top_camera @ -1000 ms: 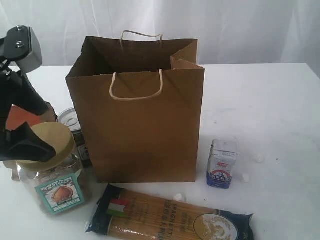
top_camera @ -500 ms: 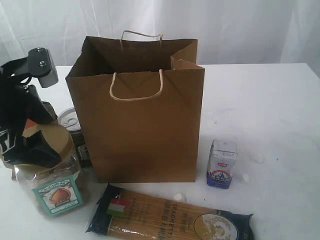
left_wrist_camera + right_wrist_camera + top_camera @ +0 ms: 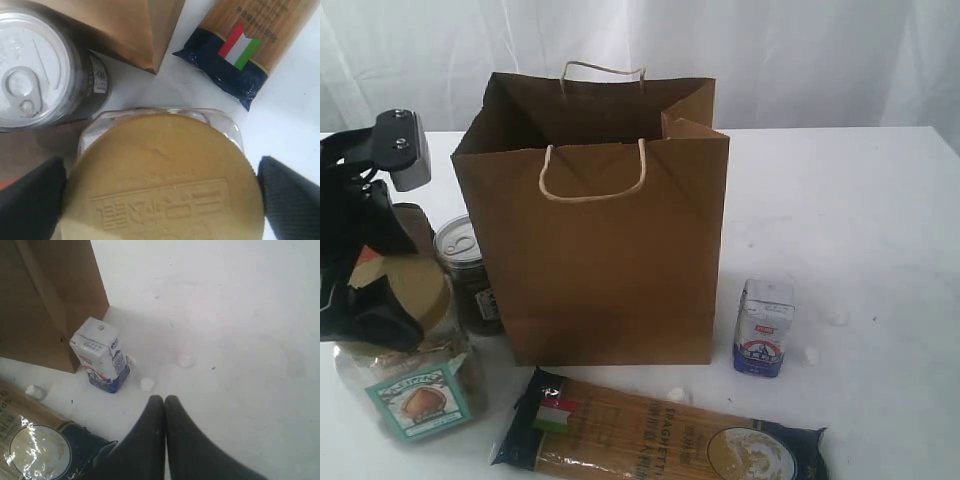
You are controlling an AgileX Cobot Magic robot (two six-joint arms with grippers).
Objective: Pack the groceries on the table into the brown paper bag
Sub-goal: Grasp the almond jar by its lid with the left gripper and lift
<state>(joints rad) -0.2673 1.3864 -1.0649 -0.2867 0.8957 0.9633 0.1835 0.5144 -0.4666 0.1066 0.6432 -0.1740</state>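
The clear tan-lidded jar (image 3: 415, 385) leans on the table (image 3: 840, 200) at the left, and my left gripper (image 3: 390, 300) is open around its lid (image 3: 165, 170), one black finger on each side. The dark can (image 3: 468, 270) stands between the jar and the brown paper bag (image 3: 605, 250), which is upright and open. A brown pouch (image 3: 417, 225) shows partly behind my left arm. The spaghetti packet (image 3: 660, 435) lies in front of the bag. The white-blue carton (image 3: 100, 354) stands right of the bag. My right gripper (image 3: 165, 400) is shut and empty over bare table near the carton. The yellow bottle is out of view.
Small white crumbs (image 3: 147, 384) lie around the carton, with another (image 3: 678, 394) by the spaghetti packet. A white curtain hangs behind the table. The bag's back cord handle stands up at its rim; the front one hangs down.
My left arm has come down round the jar's lid. The jar has shifted left and tilted, showing more of the can.
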